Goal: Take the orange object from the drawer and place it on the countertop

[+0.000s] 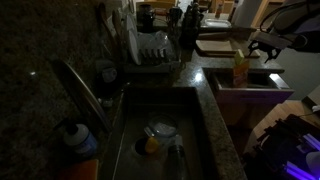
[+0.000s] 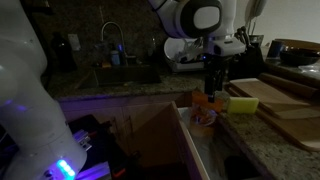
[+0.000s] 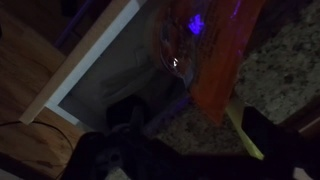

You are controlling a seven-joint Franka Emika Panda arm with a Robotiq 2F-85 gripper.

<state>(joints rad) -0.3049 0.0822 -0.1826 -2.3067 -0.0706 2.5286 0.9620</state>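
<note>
The orange object (image 2: 205,110) is a packet with clear glossy plastic. It stands in the open drawer next to the edge of the granite countertop. It also shows in an exterior view (image 1: 240,68) and in the wrist view (image 3: 215,50). My gripper (image 2: 213,78) hangs just beside the packet and is open, with nothing between its fingers. In the wrist view my dark fingers (image 3: 195,150) are spread wide over granite and the yellow sponge, with the packet just beyond them. The gripper also shows in an exterior view (image 1: 265,45).
A yellow sponge (image 2: 240,103) lies beside the packet, with wooden cutting boards (image 2: 285,100) behind it. A sink (image 1: 160,130) with a faucet (image 1: 80,85) and a dish rack (image 1: 150,50) lies along the counter. The drawer's white edge (image 3: 90,60) is near the fingers. The scene is very dim.
</note>
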